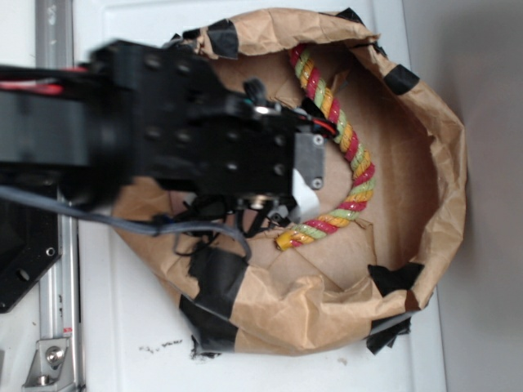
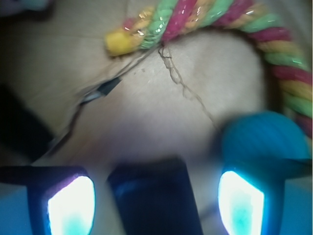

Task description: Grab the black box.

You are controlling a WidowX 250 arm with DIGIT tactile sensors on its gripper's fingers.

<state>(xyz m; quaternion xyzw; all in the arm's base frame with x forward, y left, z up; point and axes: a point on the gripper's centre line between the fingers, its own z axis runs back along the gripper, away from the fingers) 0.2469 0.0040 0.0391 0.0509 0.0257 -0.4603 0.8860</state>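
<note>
Wrist view: glossy black box (image 2: 154, 198) between open tool (image 2: 155, 208) pads

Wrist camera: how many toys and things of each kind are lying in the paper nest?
Twisted red, yellow and green rope: 1
Teal ball: 1
Glossy black box, between the open gripper fingers: 1
Total: 3

Big crumpled brown paper nest (image 1: 441, 163) patched with black tape strips (image 1: 214, 282), a striped rope toy (image 1: 347, 147) curving along its floor, teal ball (image 2: 264, 139) lower right in the wrist view.
</note>
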